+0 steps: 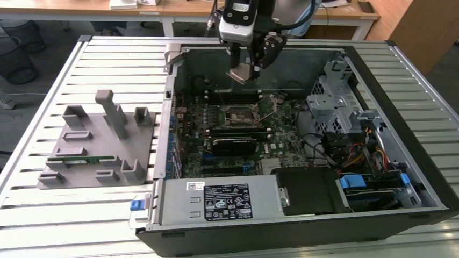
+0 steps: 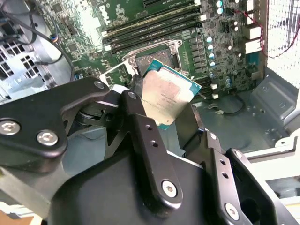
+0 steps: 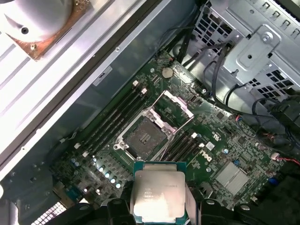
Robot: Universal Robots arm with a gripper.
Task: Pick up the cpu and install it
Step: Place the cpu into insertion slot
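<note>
Pointing steeply downward into the open computer case point(image 1: 420, 177), the arm point(image 1: 248, 21) held its gripper point(image 1: 244, 74) with the fingers point(image 2: 140, 126) clamped on opposite edges of the cpu point(image 2: 166, 96), which hung tilted in the air, clear of the motherboard point(image 3: 220, 122) and its open socket point(image 3: 143, 137).

The arm point(image 1: 291, 11) runs off the top edge of the exterior view. In the second wrist view the jaws' black links cover the lower part of the cpu point(image 2: 166, 96), and the chip hides a corner of the open socket point(image 2: 150, 55). The computer case point(image 1: 287, 236) reaches the exterior view's right edge.
</note>
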